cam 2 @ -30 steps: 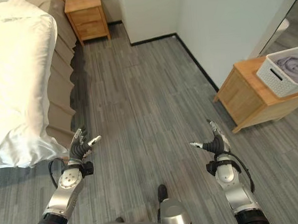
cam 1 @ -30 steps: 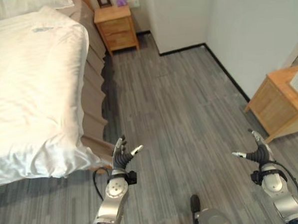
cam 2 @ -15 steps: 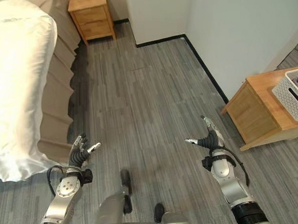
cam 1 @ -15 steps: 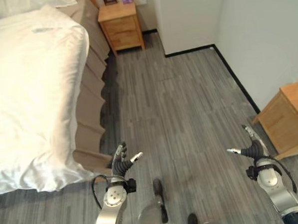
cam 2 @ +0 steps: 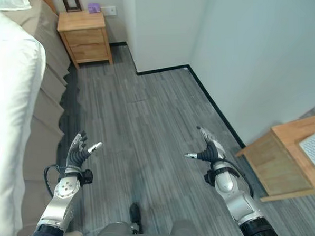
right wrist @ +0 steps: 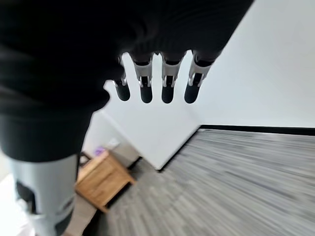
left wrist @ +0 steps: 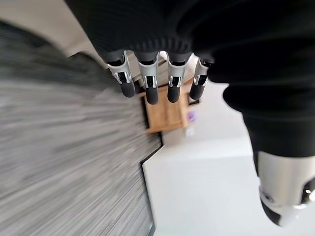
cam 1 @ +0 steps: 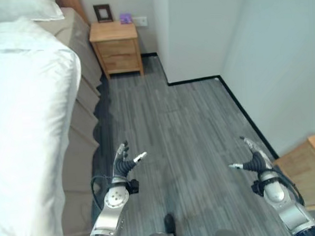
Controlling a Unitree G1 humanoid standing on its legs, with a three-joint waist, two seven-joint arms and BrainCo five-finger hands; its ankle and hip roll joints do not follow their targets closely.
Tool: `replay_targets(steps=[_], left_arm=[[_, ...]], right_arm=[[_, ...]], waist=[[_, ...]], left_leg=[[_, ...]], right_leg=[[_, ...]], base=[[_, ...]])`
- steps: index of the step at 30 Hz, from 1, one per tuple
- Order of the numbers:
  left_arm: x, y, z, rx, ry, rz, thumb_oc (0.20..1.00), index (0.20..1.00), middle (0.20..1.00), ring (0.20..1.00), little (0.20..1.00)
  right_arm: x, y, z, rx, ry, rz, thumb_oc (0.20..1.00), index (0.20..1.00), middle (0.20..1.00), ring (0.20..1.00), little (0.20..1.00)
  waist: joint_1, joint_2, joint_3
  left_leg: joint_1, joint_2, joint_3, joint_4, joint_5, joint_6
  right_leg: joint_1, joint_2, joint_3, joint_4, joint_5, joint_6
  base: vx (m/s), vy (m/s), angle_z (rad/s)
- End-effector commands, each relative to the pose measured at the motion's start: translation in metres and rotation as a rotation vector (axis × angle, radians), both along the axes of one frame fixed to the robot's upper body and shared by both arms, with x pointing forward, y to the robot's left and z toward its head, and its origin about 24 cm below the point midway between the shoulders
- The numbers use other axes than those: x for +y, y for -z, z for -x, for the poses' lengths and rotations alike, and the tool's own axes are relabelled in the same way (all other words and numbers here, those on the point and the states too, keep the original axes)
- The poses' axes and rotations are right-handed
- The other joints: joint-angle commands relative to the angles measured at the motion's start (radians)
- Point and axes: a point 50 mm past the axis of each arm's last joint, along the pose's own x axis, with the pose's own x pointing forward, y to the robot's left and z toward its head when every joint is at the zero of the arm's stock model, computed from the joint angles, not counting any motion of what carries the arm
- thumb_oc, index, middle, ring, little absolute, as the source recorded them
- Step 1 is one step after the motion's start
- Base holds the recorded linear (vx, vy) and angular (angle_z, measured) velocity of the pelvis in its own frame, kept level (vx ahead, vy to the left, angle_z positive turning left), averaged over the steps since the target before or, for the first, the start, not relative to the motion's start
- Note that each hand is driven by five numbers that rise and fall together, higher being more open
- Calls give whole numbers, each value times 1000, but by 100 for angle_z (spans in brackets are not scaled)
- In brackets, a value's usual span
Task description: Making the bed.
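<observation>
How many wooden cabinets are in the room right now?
2. One nightstand stands against the far wall beside the head of the bed. A second cabinet sits by the right wall, partly cut off. Others may be out of frame.

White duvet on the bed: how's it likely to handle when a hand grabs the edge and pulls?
Probably floppy: the white duvet drapes over the bed's side in soft folds, so it should bunch rather than slide as a sheet. Its puffy edge suggests bulky but light. Both the left hand and right hand are open over the floor, clear of it.

bare floor (cam 1: 189,127) ahead — bed (cam 1: 26,130) leftward
</observation>
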Motion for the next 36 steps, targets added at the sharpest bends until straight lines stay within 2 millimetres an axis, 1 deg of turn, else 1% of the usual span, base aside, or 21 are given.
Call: replay_targets(steps=[1, 4, 6, 8, 10, 13, 15, 16, 17, 19, 20, 21, 22, 24, 25, 26, 31, 33, 34, 35, 36], left_arm=[[10, -15, 4, -82, -15, -38, 1000, 1000, 1000, 1000, 1000], [12, -13, 1, -71, -34, -36, 1000, 1000, 1000, 1000, 1000], [15, -11, 0, -66, -56, -40, 1000, 1000, 1000, 1000, 1000], [11, -9, 2, -70, -51, -39, 1000, 1000, 1000, 1000, 1000], [8, -6, 4, -60, -47, -31, 1000, 1000, 1000, 1000, 1000], [-3, 1, 7, -42, -37, 27, 1000, 1000, 1000, 1000, 1000], [-11, 0, 5, -54, -34, 90, 1000, 1000, 1000, 1000, 1000], [-14, 0, 5, -55, -27, 101, 1000, 1000, 1000, 1000, 1000], [-17, 0, 5, -61, -20, 125, 1000, 1000, 1000, 1000, 1000], [-22, 2, 7, -49, -18, 142, 1000, 1000, 1000, 1000, 1000], [-24, 1, 6, -60, -15, 156, 1000, 1000, 1000, 1000, 1000], [-24, 1, 6, -60, -15, 156, 1000, 1000, 1000, 1000, 1000], [-23, 4, 10, -49, -21, 157, 1000, 1000, 1000, 1000, 1000], [-21, 8, 13, -35, -36, 164, 1000, 1000, 1000, 1000, 1000], [-20, 8, 13, -31, -40, 164, 1000, 1000, 1000, 1000, 1000], [-9, 14, 18, 11, -65, 145, 1000, 1000, 1000, 1000, 1000], [4, 19, 26, 49, -75, 97, 1000, 1000, 1000, 1000, 1000], [12, 21, 30, 69, -85, 63, 1000, 1000, 1000, 1000, 1000], [21, 19, 29, 79, -93, 14, 1000, 1000, 1000, 1000, 1000], [22, 18, 28, 78, -94, 12, 1000, 1000, 1000, 1000, 1000], [28, 17, 27, 82, -111, -17, 1000, 1000, 1000, 1000, 1000]], right_arm=[[-7, -27, -17, -131, 28, -10, 1000, 1000, 1000, 1000, 1000], [-12, -25, -17, -124, 60, -18, 1000, 1000, 1000, 1000, 1000], [-11, -23, -16, -115, 60, -16, 1000, 1000, 1000, 1000, 1000], [-13, -19, -9, -100, 50, 2, 1000, 1000, 1000, 1000, 1000], [-15, -16, -5, -80, 55, 4, 1000, 1000, 1000, 1000, 1000], [-19, -12, -1, -53, 45, 11, 1000, 1000, 1000, 1000, 1000], [-18, -15, -4, -64, 33, 9, 1000, 1000, 1000, 1000, 1000], [-17, -17, -6, -75, 26, 4, 1000, 1000, 1000, 1000, 1000], [-15, -18, -6, -73, 17, -1, 1000, 1000, 1000, 1000, 1000], [-12, -18, -9, -63, -7, 15, 1000, 1000, 1000, 1000, 1000], [-13, -21, -11, -74, -11, 37, 1000, 1000, 1000, 1000, 1000], [-13, -21, -11, -74, -11, 37, 1000, 1000, 1000, 1000, 1000], [-9, -20, -13, -69, -29, 44, 1000, 1000, 1000, 1000, 1000], [-6, -22, -16, -73, -45, 50, 1000, 1000, 1000, 1000, 1000], [-6, -21, -16, -73, -43, 62, 1000, 1000, 1000, 1000, 1000], [-17, -15, -7, -40, 1, 80, 1000, 1000, 1000, 1000, 1000], [-21, -11, -2, -14, 15, 77, 1000, 1000, 1000, 1000, 1000], [-18, -5, 1, 12, 4, 84, 1000, 1000, 1000, 1000, 1000], [-13, -6, -2, 5, -7, 90, 1000, 1000, 1000, 1000, 1000], [-13, -6, -3, 3, -8, 89, 1000, 1000, 1000, 1000, 1000], [-10, -8, -5, -9, -12, 79, 1000, 1000, 1000, 1000, 1000]], waist=[[-18, -38, 16], [-58, -39, 14], [-78, -31, 15], [-104, -26, -7], [-116, -21, -13], [-129, 12, -21], [-109, 11, -1], [-100, -2, 5], [-84, -14, 10], [-52, -12, 16], [-50, -17, 27], [-49, -16, 27], [-26, 0, 28], [-11, 10, 20], [-11, 4, 18], [-28, -4, 10], [-17, -1, -12], [-12, -3, -35], [-11, -13, -32], [-10, -18, -30], [-14, -21, -23]], left_leg=[[77, 149, 42, 4, -108, -168], [156, 149, 24, 4, -169, -188], [223, 157, 24, 4, -211, -206], [309, 154, -9, 10, -265, -211], [325, 164, -24, 48, -268, -214], [273, 228, -65, 295, -146, -252], [166, 237, -109, 555, -3, -272], [124, 237, -95, 615, 4, -266], [72, 203, -90, 620, -43, -246], [2, 137, -68, 564, -103, -214], [-46, 182, 34, 558, -89, -231], [-45, 182, 35, 557, -89, -231], [-53, 135, 59, 455, -165, -192], [-37, 96, 18, 336, -180, -178], [-49, 104, 51, 322, -169, -180], [-60, 207, 289, 237, -99, -198], [-85, 226, 352, 154, -15, -207], [-30, 175, 321, 80, -24, -183], [26, 137, 307, 22, -34, -154], [26, 130, 309, 22, -37, -149], [39, 125, 302, 19, -48, -141]], right_leg=[[68, 92, -49, -372, 200, -9], [0, 129, -78, -578, 274, 7], [-93, 126, -126, -597, 291, 18], [-96, 133, -109, -592, 304, 6], [-77, 138, -90, -581, 330, -9], [0, 173, -87, -579, 325, -55], [82, 202, -70, -589, 290, -107], [115, 201, -66, -596, 273, -120], [144, 194, -49, -598, 252, -123], [181, 190, -18, -598, 222, -113], [217, 176, -24, -598, 188, -121], [217, 176, -23, -598, 188, -121], [259, 176, -20, -598, 158, -109], [271, 174, -16, -598, 146, -99], [287, 161, -37, -598, 141, -95], [361, 140, -133, -591, 95, -80], [431, 108, -209, -579, 85, -49], [430, 65, -232, -486, 85, -26], [374, 3, -226, -304, 141, -2], [366, -6, -221, -289, 136, 4], [339, -21, -206, -229, 181, 13]], base=[[551, -137, 88], [482, -118, 44], [531, -162, 28], [733, -258, 11], [445, -180, 8], [434, -291, 26], [346, -318, -3], [507, -306, -54], [453, -187, -70], [450, -77, -55], [340, -73, -48], [462, -20, -56], [383, 105, -14], [328, 106, -6], [490, 123, 0], [367, 90, 33], [309, 161, 129], [327, 275, 45], [227, 238, 68], [201, 172, 71], [148, 99, 75]])
